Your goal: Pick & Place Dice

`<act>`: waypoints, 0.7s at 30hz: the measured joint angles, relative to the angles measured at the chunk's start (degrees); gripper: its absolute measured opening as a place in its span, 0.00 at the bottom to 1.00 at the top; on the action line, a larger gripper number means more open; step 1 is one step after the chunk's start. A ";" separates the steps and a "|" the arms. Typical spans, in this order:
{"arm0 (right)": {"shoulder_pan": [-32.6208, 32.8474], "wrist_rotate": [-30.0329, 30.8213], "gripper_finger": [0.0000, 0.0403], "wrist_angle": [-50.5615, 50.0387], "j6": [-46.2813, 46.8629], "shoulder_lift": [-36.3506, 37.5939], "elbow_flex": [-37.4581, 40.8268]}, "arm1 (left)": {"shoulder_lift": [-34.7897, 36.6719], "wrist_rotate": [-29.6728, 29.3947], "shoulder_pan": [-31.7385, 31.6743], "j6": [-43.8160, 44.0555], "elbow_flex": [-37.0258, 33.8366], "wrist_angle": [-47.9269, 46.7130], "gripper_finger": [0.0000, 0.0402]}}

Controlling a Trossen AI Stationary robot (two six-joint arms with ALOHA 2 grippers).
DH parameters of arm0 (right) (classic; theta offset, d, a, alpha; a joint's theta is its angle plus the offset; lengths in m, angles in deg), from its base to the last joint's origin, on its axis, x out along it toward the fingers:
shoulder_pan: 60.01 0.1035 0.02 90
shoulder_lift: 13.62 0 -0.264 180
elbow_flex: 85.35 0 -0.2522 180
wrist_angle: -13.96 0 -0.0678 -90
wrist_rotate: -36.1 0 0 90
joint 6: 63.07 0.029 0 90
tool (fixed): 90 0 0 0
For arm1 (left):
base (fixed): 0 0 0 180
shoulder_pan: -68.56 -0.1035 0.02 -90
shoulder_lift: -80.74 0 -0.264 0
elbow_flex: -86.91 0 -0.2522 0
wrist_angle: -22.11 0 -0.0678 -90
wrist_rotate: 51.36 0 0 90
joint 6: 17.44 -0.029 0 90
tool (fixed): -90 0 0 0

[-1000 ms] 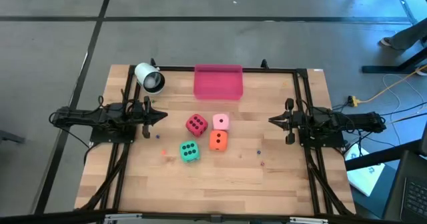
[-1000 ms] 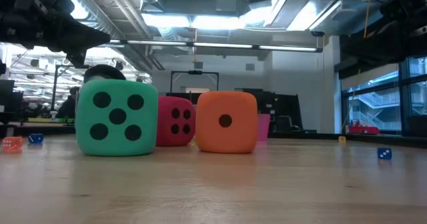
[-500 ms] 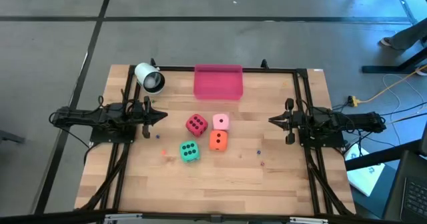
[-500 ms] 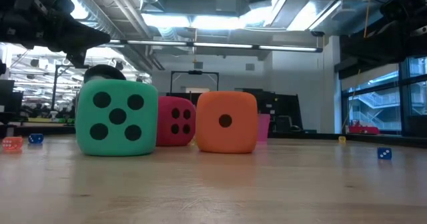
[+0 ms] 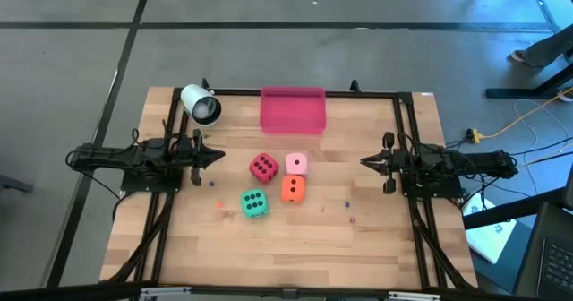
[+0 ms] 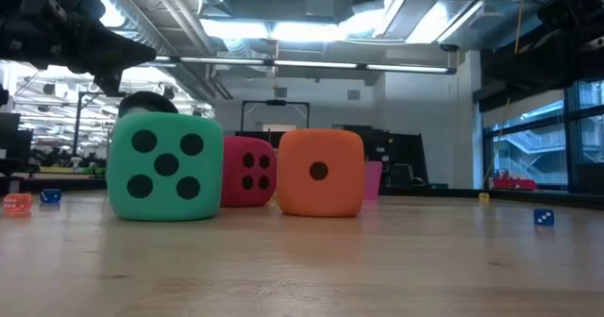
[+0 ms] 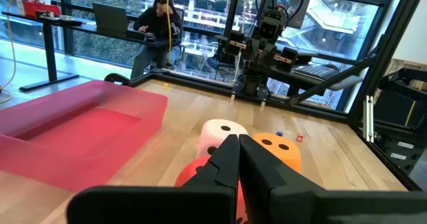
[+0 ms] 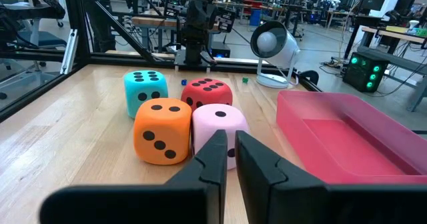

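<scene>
The four dice [image 5: 273, 183] are grouped at table [image 5: 376, 238] centre. The left gripper [image 5: 218, 155] at 9 o'clock and right gripper [image 5: 365, 162] at 3 o'clock are held with fingers closed, empty.

A pink rectangular tray [image 5: 292, 111] sits at the far edge of the wooden table [image 5: 286, 238], near the middle. To its left, at the far left corner, a white lamp-like device [image 5: 200, 105] lies with its dark opening facing inward. Beyond the table, a person [image 7: 157, 19] sits at a desk with a laptop [image 7: 111, 19].
</scene>
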 joint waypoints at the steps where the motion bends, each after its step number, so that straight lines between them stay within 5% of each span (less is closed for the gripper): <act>1: 0.02 0.00 0.08 0.00 0.02 0.00 -0.02 | 0.00 0.00 -0.01 -0.01 0.00 -0.01 0.02; 6: 0.00 -0.02 0.08 3.61 1.71 0.00 -0.01 | 0.00 0.00 -0.01 -0.01 0.00 0.00 0.02; 12: 0.00 -0.85 0.08 13.76 17.44 0.00 -0.02 | 0.00 0.00 0.00 -0.01 0.00 -0.01 0.01; 21: 0.00 -0.87 0.08 24.51 18.26 0.00 -0.04 | 0.00 0.00 -0.01 -0.01 0.00 -0.01 0.02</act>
